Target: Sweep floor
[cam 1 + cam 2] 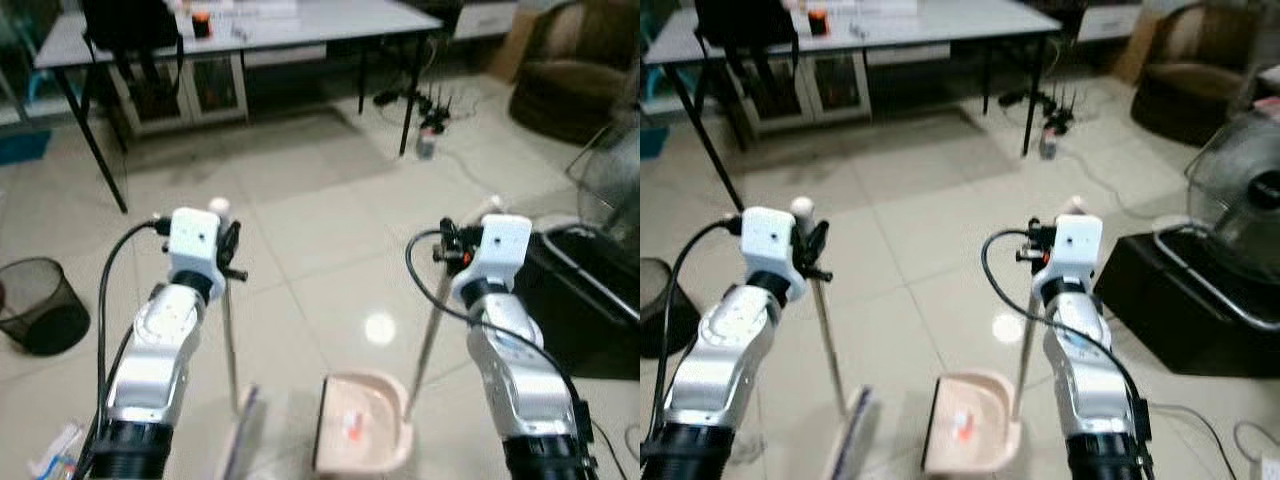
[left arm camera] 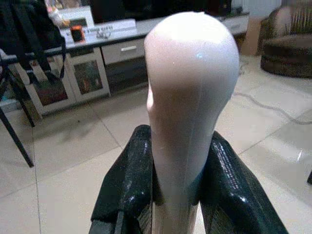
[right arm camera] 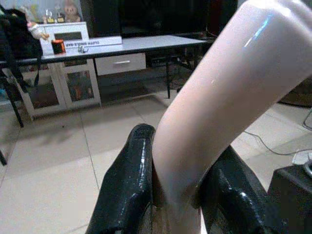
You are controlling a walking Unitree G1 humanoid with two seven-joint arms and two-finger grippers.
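Observation:
My left gripper [image 1: 228, 245] is shut on the pale pink top of a broom handle [image 2: 190, 97]. The thin metal pole [image 1: 230, 340] runs down to the broom head [image 1: 240, 430] on the tiled floor. My right gripper [image 1: 455, 245] is shut on the curved pink grip of the dustpan handle [image 3: 219, 102]. Its pole [image 1: 425, 340] leads down to the pink dustpan [image 1: 362, 425], which rests on the floor between my arms. A small orange scrap [image 1: 352, 428] lies inside the pan. The black fingers [image 2: 129, 185] press both sides of the broom grip.
A grey table [image 1: 300, 25] stands ahead with a black bag [image 1: 130, 25] on its left end. A black mesh bin [image 1: 40, 305] sits on the left. A black box [image 1: 1180, 300] and a fan [image 1: 1250, 200] are on the right; cables [image 1: 420, 105] lie by the table leg.

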